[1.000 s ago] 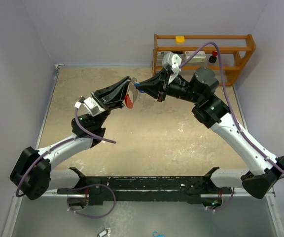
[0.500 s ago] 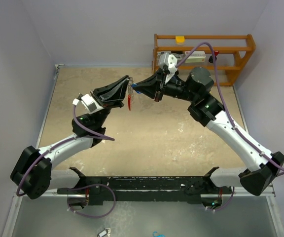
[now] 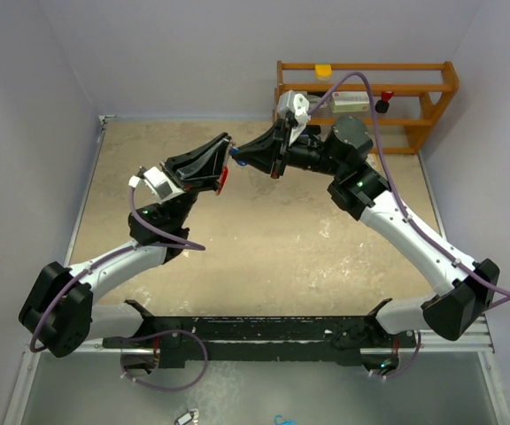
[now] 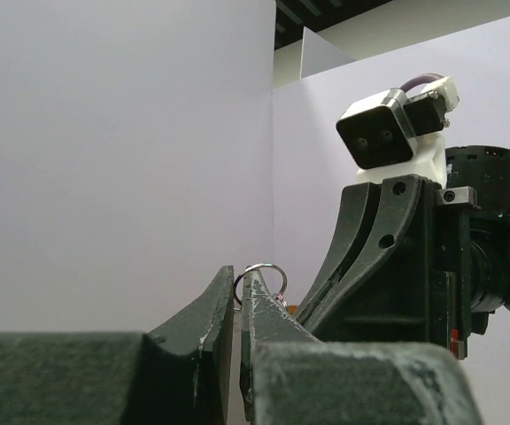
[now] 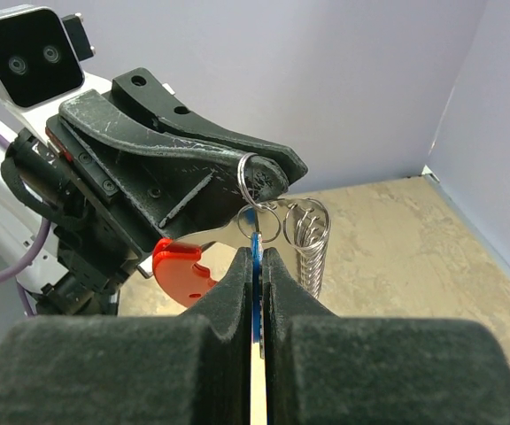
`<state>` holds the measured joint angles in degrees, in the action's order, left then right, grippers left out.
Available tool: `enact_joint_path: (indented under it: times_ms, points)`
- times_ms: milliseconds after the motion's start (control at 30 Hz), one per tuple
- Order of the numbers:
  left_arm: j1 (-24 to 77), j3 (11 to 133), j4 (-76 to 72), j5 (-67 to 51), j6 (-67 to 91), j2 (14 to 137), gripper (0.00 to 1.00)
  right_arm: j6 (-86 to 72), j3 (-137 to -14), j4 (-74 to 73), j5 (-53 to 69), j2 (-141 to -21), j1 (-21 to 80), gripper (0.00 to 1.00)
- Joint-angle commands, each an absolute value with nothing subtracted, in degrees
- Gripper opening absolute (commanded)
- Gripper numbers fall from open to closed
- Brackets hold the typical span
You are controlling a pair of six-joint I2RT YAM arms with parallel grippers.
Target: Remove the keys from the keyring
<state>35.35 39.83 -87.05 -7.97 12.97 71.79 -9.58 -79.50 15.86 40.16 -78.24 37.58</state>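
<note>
Both arms reach up and meet in the air over the bench (image 3: 282, 248), near its far edge and a little left of the middle. The left gripper (image 3: 227, 144) is closed on the keyring (image 5: 256, 180): in the left wrist view its two fingers stand almost together, with a loop of the ring poking out past their tips. The right gripper (image 3: 240, 157) comes in from the opposite side, tip to tip with the left, and is clamped on the blue key (image 5: 256, 292), whose thin blue head shows edge-on between the two pads. The key hangs from the ring through a smaller link. A wire coil (image 5: 309, 243) dangles beside it, and the red fob (image 5: 178, 264) hangs below the left fingers. Other keys cannot be made out. A wooden rack (image 3: 432, 84) stands at the far right corner.
</note>
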Motion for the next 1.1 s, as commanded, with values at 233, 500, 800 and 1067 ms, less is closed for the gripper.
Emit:
enact_joint_path:
  times_ms: [233, 500, 800, 1067]
  points:
    - [35.0, 40.8, -94.5, -3.6, 7.0, 69.1, 0.0, -10.4, -80.7, 14.6, 42.2, -77.2, 37.8, 0.0]
    - [35.0, 37.3, -81.2, -2.8, -1.7, 63.6, 0.0, -8.9, -81.1, 12.7, 40.3, -74.7, 37.8, 0.0]
    - [35.0, 36.5, -79.8, 2.7, -5.5, 64.1, 0.0, -6.1, -82.8, 8.9, 38.2, -72.4, 37.8, 0.0]
    - [35.0, 36.4, -77.4, 3.3, -8.0, 64.6, 0.0, -4.1, -83.4, 7.7, 36.3, -70.9, 37.7, 0.0]
